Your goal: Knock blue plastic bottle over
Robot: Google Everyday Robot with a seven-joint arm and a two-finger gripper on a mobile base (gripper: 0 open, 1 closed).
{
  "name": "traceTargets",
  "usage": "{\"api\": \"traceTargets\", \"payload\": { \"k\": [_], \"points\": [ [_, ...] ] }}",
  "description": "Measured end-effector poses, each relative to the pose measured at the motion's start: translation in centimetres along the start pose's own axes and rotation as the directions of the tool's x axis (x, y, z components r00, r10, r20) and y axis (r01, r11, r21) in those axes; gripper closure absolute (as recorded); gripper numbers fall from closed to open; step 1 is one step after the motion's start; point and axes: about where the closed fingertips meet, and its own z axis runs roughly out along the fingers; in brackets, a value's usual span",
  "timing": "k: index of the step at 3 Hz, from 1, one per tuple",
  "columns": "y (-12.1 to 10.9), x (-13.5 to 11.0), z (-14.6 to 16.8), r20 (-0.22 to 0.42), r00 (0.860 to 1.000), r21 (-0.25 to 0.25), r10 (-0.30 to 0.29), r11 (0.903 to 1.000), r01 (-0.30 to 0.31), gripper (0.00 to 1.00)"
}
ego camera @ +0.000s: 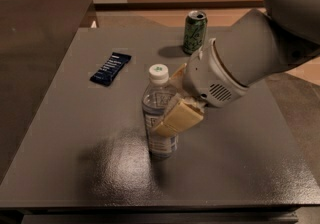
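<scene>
The blue plastic bottle (159,113) stands upright near the middle of the dark grey table (75,138). It is clear with a white cap bearing a green mark and a blue-and-white label. My gripper (172,100) comes in from the right at the bottle's mid height. One cream finger (178,118) lies across the front right of the bottle's body, and the tip of the other finger (177,72) shows behind the bottle near its shoulder. The near finger touches the bottle.
A green drink can (194,32) stands at the back of the table, right of centre. A flat dark blue snack wrapper (110,68) lies at the left back. My grey arm (250,53) covers the table's right side. A darker surface (35,33) adjoins on the left.
</scene>
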Motion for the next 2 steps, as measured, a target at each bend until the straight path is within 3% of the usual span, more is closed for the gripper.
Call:
{"api": "traceTargets", "payload": {
  "k": [1,2],
  "points": [
    [-0.09,-0.34,-0.32,0.000,1.000,-0.003,0.007,1.0000,-0.007,0.64],
    [-0.61,-1.14,-1.31,-0.039,0.999,0.015,-0.003,0.9999,0.004,0.87]
  ]
}}
